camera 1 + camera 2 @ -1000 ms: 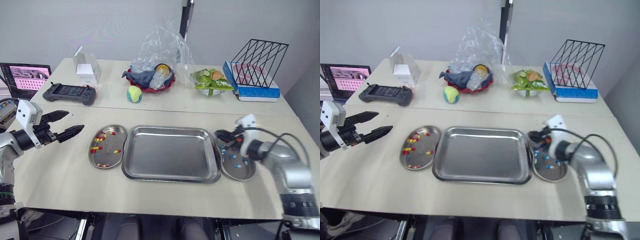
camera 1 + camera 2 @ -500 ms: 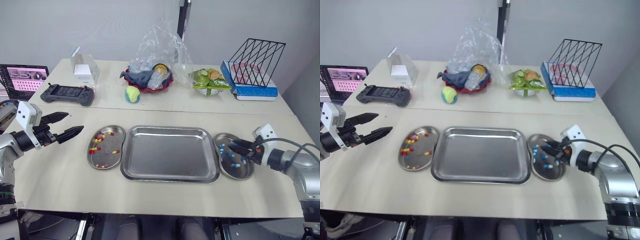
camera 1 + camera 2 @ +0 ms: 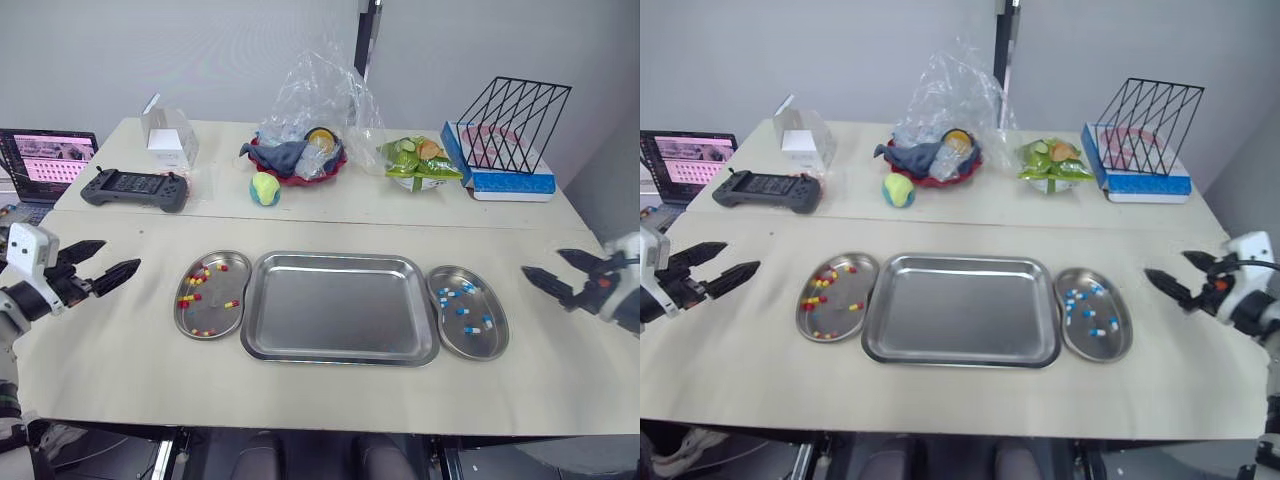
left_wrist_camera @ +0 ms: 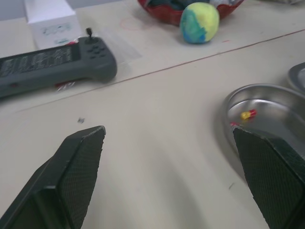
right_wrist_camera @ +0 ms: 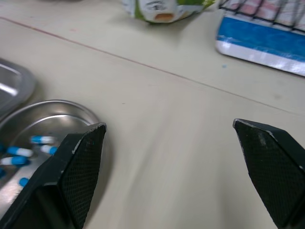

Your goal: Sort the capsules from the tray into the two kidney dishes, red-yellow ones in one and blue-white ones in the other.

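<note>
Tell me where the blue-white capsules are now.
In the left eye view, the capsules lie in the right dish, directly right of the tray.

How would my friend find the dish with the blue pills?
Find the big rectangular steel tray in the middle of the beige table. The kidney-shaped steel dish beside its right edge is the one. It holds blue-white capsules; the left dish holds red-yellow ones.

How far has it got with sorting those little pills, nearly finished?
It looks finished. Done: the tray is bare, the red-yellow capsules lie in the left dish and the blue-white capsules in the right dish. In hand: nothing; the left gripper and right gripper are open and empty, out to the sides. Left: no capsule that I can see needs moving.
</note>
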`<action>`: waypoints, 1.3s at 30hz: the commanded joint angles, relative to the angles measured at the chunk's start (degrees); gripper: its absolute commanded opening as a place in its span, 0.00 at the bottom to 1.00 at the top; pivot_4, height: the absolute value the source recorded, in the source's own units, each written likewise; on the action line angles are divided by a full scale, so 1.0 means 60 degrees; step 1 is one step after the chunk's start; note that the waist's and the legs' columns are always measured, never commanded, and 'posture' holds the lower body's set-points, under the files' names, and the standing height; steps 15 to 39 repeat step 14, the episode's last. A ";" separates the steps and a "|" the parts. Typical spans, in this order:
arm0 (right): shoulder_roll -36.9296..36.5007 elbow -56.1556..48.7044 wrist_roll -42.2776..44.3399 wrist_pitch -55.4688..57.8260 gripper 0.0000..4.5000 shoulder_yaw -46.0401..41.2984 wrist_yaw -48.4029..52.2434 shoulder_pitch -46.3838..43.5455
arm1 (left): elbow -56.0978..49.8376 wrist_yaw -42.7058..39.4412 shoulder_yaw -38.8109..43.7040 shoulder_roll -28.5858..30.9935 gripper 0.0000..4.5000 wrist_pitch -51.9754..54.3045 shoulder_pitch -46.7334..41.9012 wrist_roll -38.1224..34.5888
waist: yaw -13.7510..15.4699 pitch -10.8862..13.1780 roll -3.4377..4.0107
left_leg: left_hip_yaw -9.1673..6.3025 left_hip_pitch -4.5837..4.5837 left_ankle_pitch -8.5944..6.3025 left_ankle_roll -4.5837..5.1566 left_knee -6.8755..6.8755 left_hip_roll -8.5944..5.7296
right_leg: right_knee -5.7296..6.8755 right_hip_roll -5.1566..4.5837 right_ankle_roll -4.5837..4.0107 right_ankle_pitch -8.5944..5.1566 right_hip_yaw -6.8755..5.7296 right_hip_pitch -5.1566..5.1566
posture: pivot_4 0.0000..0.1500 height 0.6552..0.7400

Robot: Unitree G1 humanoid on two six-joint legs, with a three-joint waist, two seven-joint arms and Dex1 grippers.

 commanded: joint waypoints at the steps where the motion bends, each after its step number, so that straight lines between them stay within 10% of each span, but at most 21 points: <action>1: -0.0320 0.0793 0.0032 -0.0849 1.00 -0.0507 -0.0231 -0.0285 | 0.0516 0.0872 0.0525 0.0286 1.00 -0.0444 -0.0330 0.0139 | 0.0001 0.0000 0.0000 | 0.0000 0.0010 0.0000 0.0000 0.0000 -0.0001 | 0.0002 0.0000 0.0000 0.0000 0.0001 0.0007 | 1.00 0.92; 39: 0.0009 0.0190 0.0074 -0.1030 1.00 -0.0179 -0.0409 -0.0044 | -0.0110 0.0823 0.0582 0.0126 1.00 -0.0411 0.0546 -0.0107 | -0.0009 0.0000 0.0001 | 0.0004 0.0028 0.0000 0.0000 -0.0006 0.0001 | 0.0002 -0.0001 0.0000 0.0000 0.0006 0.0021 | 1.00 0.92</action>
